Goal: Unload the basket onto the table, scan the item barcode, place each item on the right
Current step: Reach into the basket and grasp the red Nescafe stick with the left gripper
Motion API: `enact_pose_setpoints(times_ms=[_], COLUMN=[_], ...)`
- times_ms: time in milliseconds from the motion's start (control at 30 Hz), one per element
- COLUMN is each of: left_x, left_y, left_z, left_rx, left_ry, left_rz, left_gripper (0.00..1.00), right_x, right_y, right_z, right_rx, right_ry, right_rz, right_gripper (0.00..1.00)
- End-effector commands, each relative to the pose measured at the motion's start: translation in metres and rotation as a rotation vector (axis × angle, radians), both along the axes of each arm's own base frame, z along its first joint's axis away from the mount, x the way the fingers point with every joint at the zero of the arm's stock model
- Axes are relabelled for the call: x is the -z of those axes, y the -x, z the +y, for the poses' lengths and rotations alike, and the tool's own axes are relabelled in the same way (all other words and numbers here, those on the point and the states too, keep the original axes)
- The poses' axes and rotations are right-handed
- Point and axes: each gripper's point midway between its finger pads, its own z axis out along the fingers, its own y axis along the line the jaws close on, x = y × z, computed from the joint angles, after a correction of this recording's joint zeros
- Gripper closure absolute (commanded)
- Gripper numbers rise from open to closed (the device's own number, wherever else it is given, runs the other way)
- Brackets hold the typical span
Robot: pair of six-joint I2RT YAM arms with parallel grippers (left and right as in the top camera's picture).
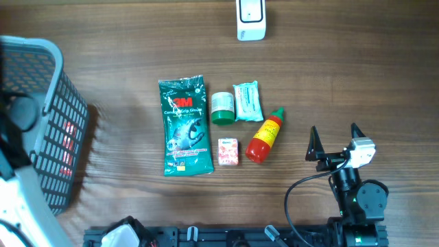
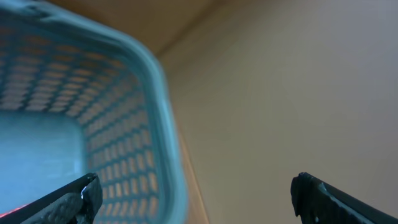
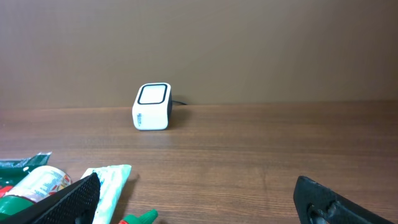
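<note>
Several items lie mid-table: a green 3M glove pack [image 1: 184,127], a green-lidded tub [image 1: 221,108], a pale teal packet [image 1: 247,101], a red sauce bottle with a green cap [image 1: 265,136] and a small pink box [image 1: 228,151]. No barcode can be made out on any of them. The white scanner [image 1: 250,19] stands at the far edge, its white front [image 3: 153,94] facing the right wrist camera. My right gripper [image 1: 335,134] is open and empty, to the right of the bottle. My left gripper [image 2: 196,199] is open and empty beside the basket rim [image 2: 149,93].
A blue-grey mesh basket [image 1: 41,48] stands at the left edge with something red inside. In the right wrist view the teal packet [image 3: 109,183], the tub [image 3: 40,182] and the bottle cap [image 3: 140,218] lie at the lower left. Bare wood lies between gripper and scanner [image 3: 153,106].
</note>
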Motion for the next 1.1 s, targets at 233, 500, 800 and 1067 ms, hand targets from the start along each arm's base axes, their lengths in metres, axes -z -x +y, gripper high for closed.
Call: enact_pose_setpoints(times_ms=[233,500,800,1067], left_x=[0.131,0.226,0.319,0.362], left_y=[0.000,0.023,0.016,0.027], left_z=[0.069,0.066,0.067,0.054], left_rx=[-0.388,-0.848,-0.909,-0.879], left_ry=[0.639,1.033,1.101,1.112], left_rz=[0.014,0.067,0.335,0.537], left_gripper=[0.00,0.00,0.00,0.00], right_x=[-0.001,-0.001,-0.001,-0.001], right_y=[0.000,0.000,0.000,0.000], right_z=[-0.002,-0.002,-0.002,-0.002], right_rx=[0.013,0.013,0.013,0.012], right_ry=[0.010,0.010,0.010,0.011], right_rz=[-0.004,-0.004,-0.004,-0.004], right_gripper=[0.00,0.00,0.00,0.00])
